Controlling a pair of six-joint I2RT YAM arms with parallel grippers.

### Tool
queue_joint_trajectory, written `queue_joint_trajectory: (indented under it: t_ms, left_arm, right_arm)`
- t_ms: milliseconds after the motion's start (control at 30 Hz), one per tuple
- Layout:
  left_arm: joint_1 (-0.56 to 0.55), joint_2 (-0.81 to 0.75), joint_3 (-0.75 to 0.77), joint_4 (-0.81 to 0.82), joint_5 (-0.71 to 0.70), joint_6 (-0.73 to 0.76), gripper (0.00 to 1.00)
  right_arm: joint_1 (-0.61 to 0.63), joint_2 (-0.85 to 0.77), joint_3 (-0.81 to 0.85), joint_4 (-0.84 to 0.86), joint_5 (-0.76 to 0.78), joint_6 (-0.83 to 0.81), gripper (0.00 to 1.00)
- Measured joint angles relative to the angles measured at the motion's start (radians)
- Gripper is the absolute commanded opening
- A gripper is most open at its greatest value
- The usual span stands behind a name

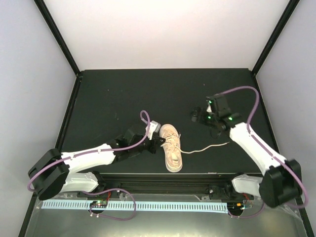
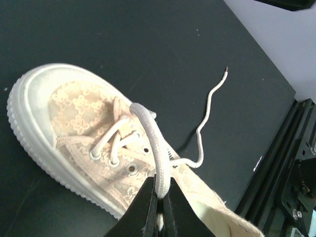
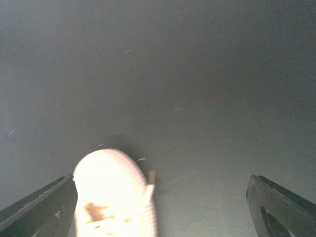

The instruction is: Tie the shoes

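Left gripper [image 2: 159, 197] clamped on lace loop [image 2: 153, 143]; right gripper [image 1: 199, 116] wide open, empty.
We note sneaker [image 1: 172, 148] toe twd far edge of table [image 1: 123, 94]; free lace [image 1: 207, 147] runs right, nearer right gripper.

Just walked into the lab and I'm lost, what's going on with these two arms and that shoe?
The two arms are working on tying a small beige-pink sneaker lying on the black table. The left gripper has its fingers shut on a lace loop raised over the eyelets. The right gripper is open and holds nothing, off to the shoe's right. The loose lace end trails across the table. No knot or bow shows yet.
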Motion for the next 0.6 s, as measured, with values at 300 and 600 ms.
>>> queue_joint_trajectory:
  t_ms: [300, 600]
  left_arm:
    - [0.018, 0.023, 0.077, -0.119, 0.067, -0.031, 0.02]
    - [0.019, 0.048, 0.08, -0.124, 0.143, -0.031, 0.02]
  right_arm:
    - [-0.122, -0.252, -0.282, -0.126, 0.073, 0.073, 0.96]
    - [-0.124, -0.177, -0.411, -0.123, 0.053, 0.184, 0.81]
